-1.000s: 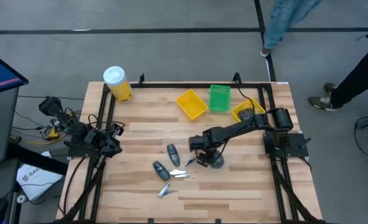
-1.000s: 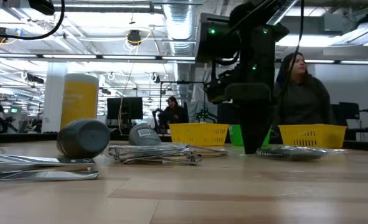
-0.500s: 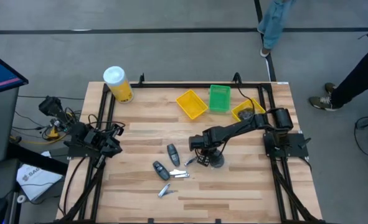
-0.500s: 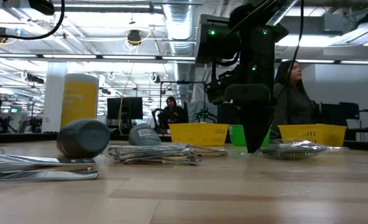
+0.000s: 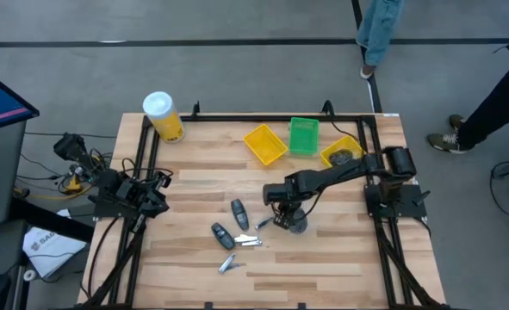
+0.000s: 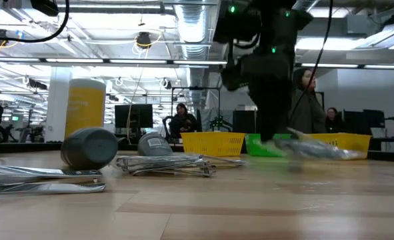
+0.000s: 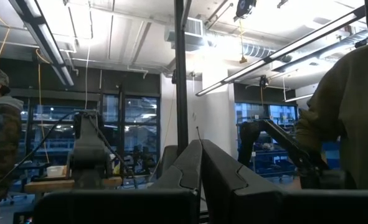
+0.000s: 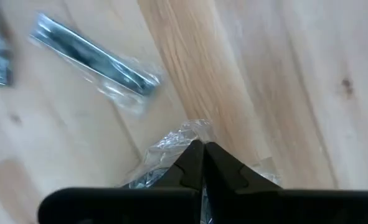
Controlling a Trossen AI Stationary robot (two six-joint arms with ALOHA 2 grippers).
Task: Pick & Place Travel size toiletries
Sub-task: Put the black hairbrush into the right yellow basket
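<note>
Wooden table (image 5: 340, 258) has three trays along the far edge, likely drop-off bins: two yellow trays (image 5: 264, 144) and one green tray (image 5: 303, 136). The right yellow one (image 5: 333, 157) seems to hold a disc already. The right gripper (image 5: 282, 219) is pinched tight on the crinkly wrapper of a round dark disc (image 5: 298, 225) mid-table, probably to lift it. Left gripper (image 7: 201, 163) sits closed, parked above the table's left side. Loose nearby: two dark oblong pieces (image 5: 238, 213) and three or so silver clippers (image 5: 247, 241).
</note>
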